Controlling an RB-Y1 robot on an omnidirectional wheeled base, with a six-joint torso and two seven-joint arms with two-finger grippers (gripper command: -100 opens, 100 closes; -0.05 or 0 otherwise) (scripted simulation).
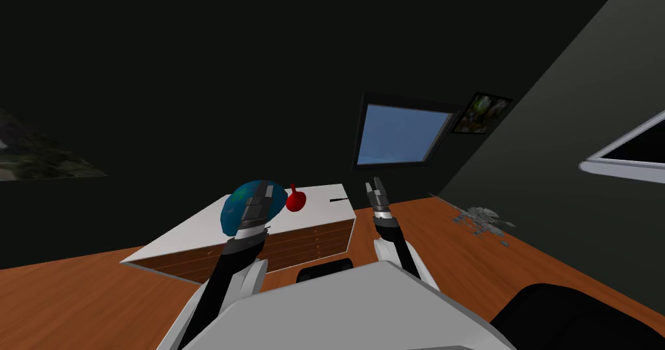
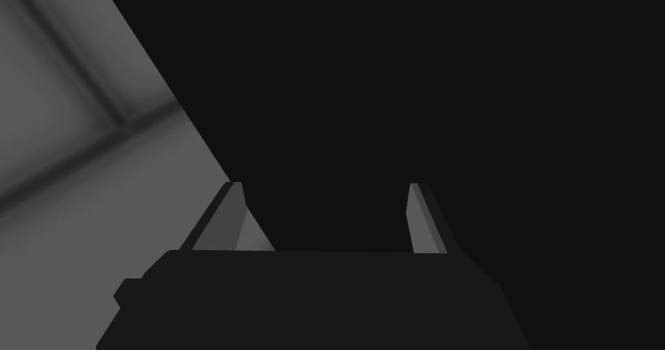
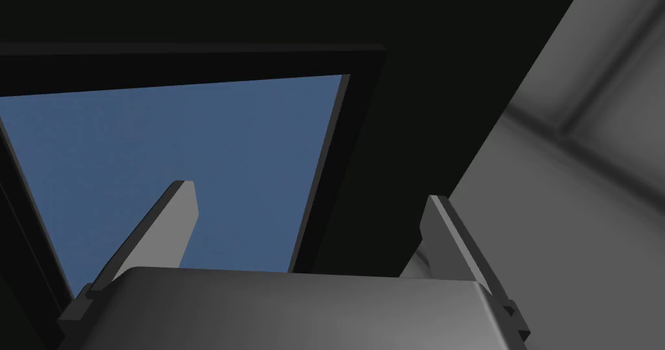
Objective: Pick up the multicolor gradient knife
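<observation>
While its fingers stand spread and empty, the right gripper (image 1: pixel 373 184) hangs near the knife (image 1: pixel 338 200), a thin dark sliver on the white cabinet top (image 1: pixel 195 236). The left gripper (image 1: pixel 262 189), likewise spread and empty, hangs at the globe (image 1: pixel 232 211).

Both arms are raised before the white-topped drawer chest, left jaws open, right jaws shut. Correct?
No: the right gripper also has open jaws, standing well apart in the right wrist view. The rest holds: both arms raised before the drawer chest, left gripper open.
</observation>
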